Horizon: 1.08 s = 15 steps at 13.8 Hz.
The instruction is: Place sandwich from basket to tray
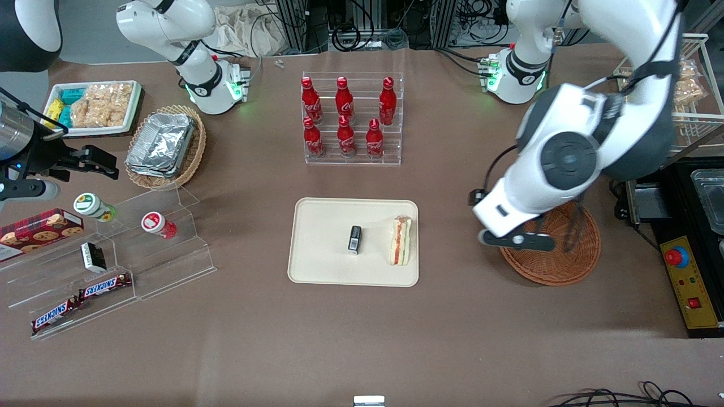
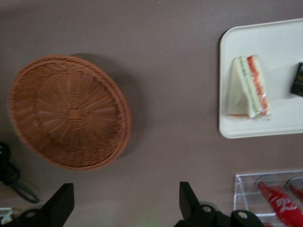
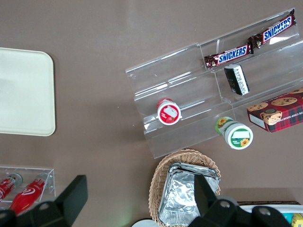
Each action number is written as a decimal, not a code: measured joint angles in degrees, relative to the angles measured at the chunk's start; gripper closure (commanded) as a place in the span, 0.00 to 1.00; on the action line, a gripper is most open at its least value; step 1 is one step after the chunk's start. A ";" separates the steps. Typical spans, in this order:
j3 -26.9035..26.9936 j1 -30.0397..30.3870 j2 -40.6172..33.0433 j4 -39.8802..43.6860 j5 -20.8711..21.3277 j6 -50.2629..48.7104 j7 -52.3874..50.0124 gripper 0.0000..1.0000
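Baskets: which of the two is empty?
The reddish-brown basket under the pincer, whose fingers are open. The lighter tan basket, toward the parked arm's end of the table, holds foil containers.

Even overhead light, soft shadows; the left wrist view slightly blurred, dimmer

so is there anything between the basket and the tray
No, only bare table separates the basket from the tray, shown in the left wrist view; the open gripper hovers above.
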 measured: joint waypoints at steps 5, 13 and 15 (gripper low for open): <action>0.54 8.96 -5.60 -0.05 0.06 -5.00 7.07 0.00; 0.42 14.33 -7.86 -0.04 0.51 -7.75 9.70 0.00; 0.42 14.33 -7.86 -0.04 0.54 -7.76 9.69 0.00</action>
